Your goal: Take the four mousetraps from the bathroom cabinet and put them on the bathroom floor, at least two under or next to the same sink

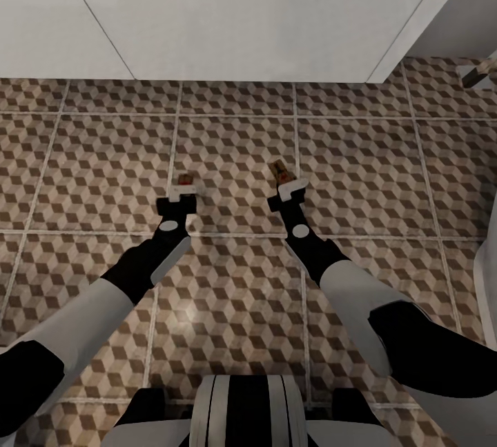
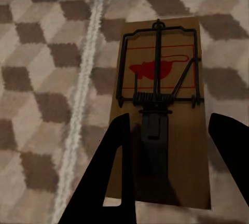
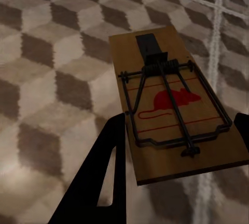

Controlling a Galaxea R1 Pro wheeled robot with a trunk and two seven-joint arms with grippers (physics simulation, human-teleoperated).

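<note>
Cube-patterned bathroom floor lies below both arms. Left claw pinches one mousetrap; right claw pinches a second mousetrap. Lower each flat onto tiles beside the white vanity before spreading fingers.

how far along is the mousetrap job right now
No trap rests on the tiled floor in these views. In hand: the left tool and right tool each grip a mousetrap above the tiles before the white unit. Left: setting them down.
</note>
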